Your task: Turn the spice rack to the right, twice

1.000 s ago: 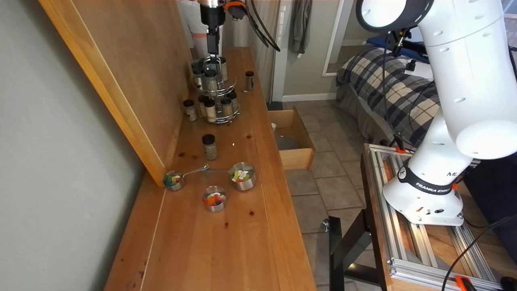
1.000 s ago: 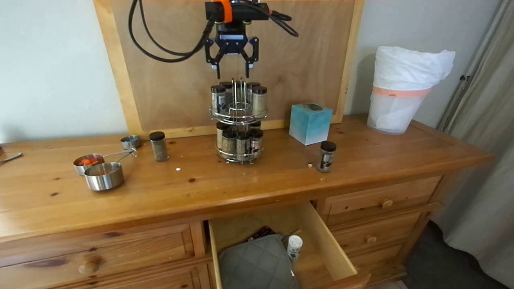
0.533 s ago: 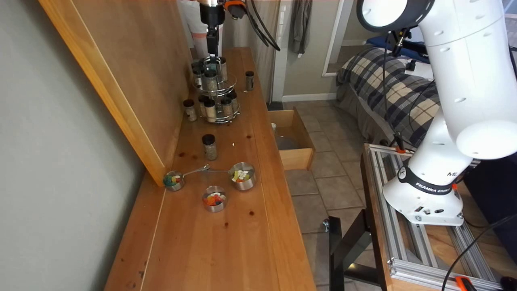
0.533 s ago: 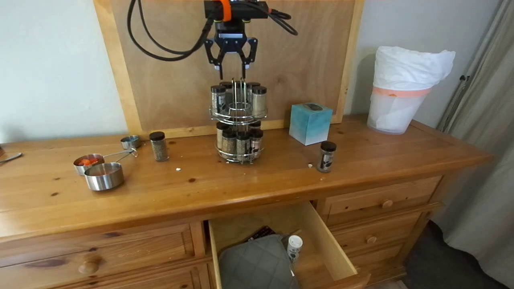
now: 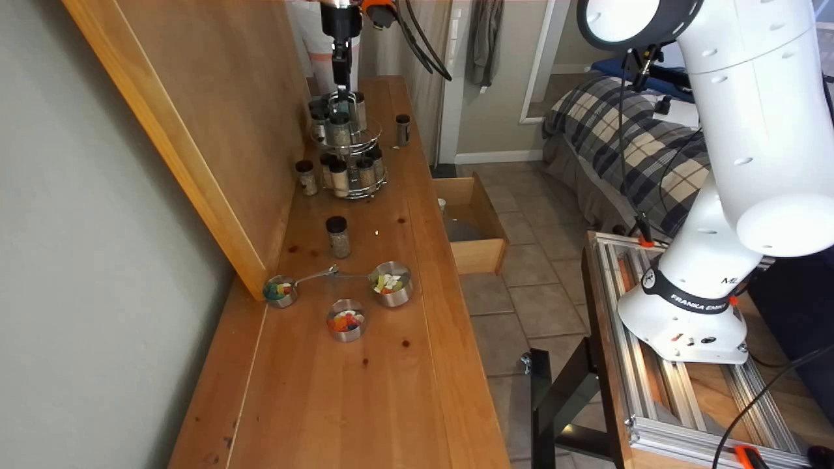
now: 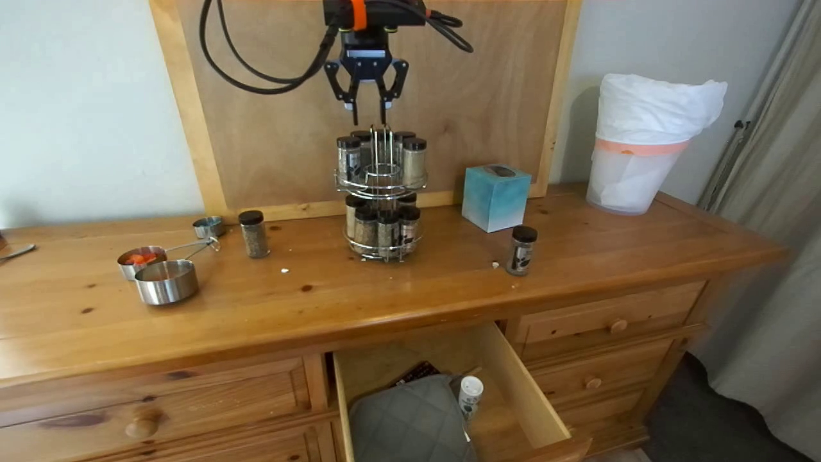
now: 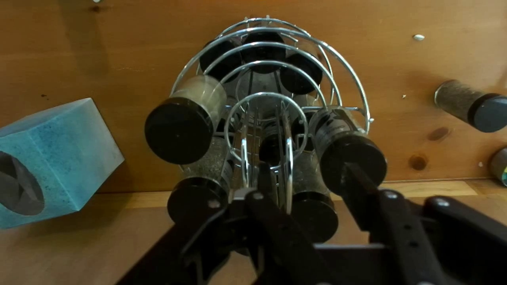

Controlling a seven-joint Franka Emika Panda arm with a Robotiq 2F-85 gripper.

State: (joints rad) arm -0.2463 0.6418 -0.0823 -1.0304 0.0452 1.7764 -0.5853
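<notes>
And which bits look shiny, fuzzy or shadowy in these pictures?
Wrist view: the rack gleams, the fingers look dark and blurry, and the blue box casts a soft shadow; in an exterior view, the bin has a shadow beside it and a metal cup shines.

Both exterior views are reading bright, evenly lit, mostly sharp. Back wall (image 6: pixel 83 109) is glowing pale at far left; bin (image 6: pixel 632 176) is throwing a soft shadow behind. White arm (image 5: pixel 749 111) is nearly washing out. Tabletop (image 6: pixel 455 276) is carrying a mild sheen near its front edge. Wrist view is coming in dimmer: spice rack (image 7: pixel 289 158) wires are glinting, blue box (image 7: pixel 71 150) is casting soft shadow, close-up jaws are looking dark, blurry.
</notes>
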